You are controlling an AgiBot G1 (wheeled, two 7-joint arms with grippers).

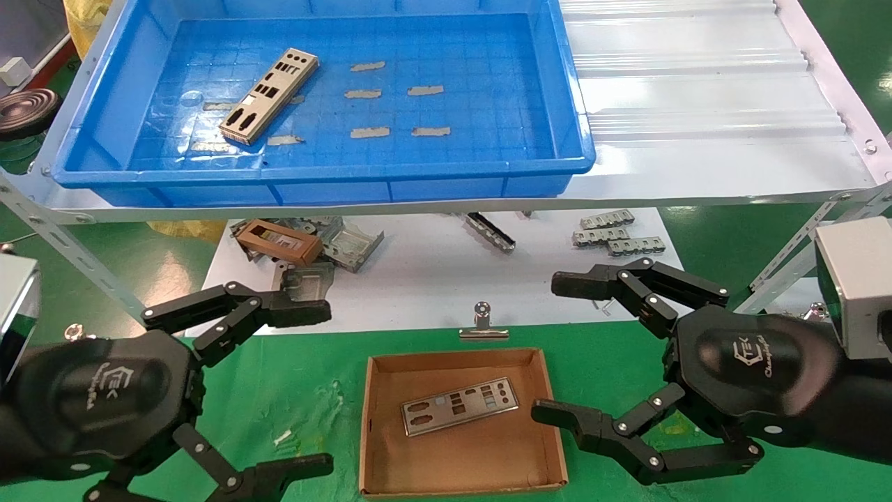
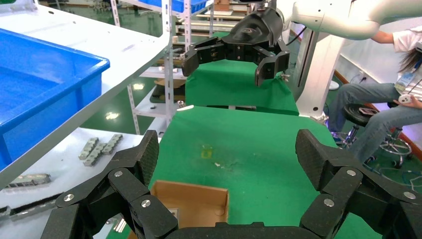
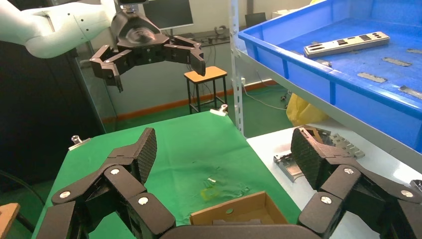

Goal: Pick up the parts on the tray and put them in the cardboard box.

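Note:
One silvery plate [image 1: 269, 95] with port cut-outs lies at the left of the blue tray [image 1: 578, 132] on the upper shelf; it also shows in the right wrist view [image 3: 347, 43]. A second plate [image 1: 460, 405] lies flat in the brown cardboard box [image 1: 373, 432] on the green cloth. My left gripper [image 1: 313, 385] is open and empty, left of the box. My right gripper [image 1: 557, 348] is open and empty, right of the box. Each wrist view shows a corner of the box [image 2: 191, 201] [image 3: 239, 213] below its open jaws.
Small grey tape strips [image 1: 390, 111] lie on the tray floor. Grey metal frames and brackets [image 1: 334, 244] [image 1: 613, 233] and a brown frame piece [image 1: 279, 240] lie on the white lower shelf. A metal clip [image 1: 481, 324] sits behind the box. Shelf struts stand at both sides.

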